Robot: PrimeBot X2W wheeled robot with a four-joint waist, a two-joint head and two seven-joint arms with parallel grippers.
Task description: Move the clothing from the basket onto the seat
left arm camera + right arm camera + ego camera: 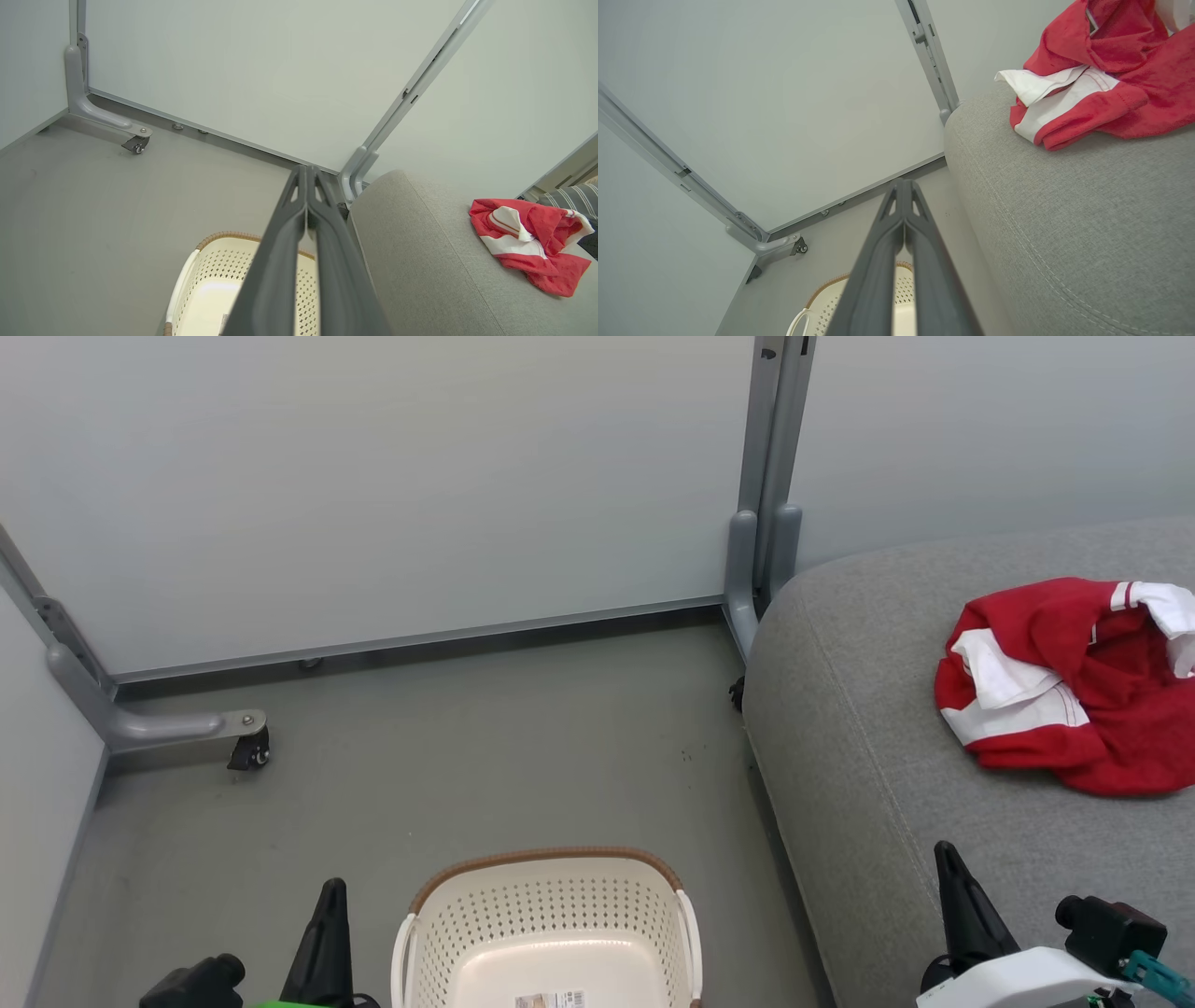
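One: Left side first; what stands there?

Two: Grey floor [420, 784] and a caster foot [250, 751] under the pale partition [373, 495]; nearer, the left gripper [331, 896] rises from the bottom edge, pinched to a single point with nothing between; in the left wrist view its fingers [280, 261] lie flat against each other.

One: And the basket?

Two: The basket [551, 856] sits on the floor at bottom centre, just right of that gripper and apart from it; brown rim, white handles, perforated walls; a paper label [551, 1000] lies on its bare bottom.

One: Further right?

Two: A grey post [773, 476] stands at the far corner of the seat [868, 756], a big grey cushion whose rounded edge is just beside the basket; the right gripper [948, 868] shows against the seat's near part in the head view, jaws closed tight and holding nothing; its own wrist view shows the fingers [873, 280] meeting along their length.

One: The clothing?

Two: The clothing [1074, 709] lies crumpled on the seat toward the right edge; red with white panels and thin stripes; well apart from both grippers and from the basket.
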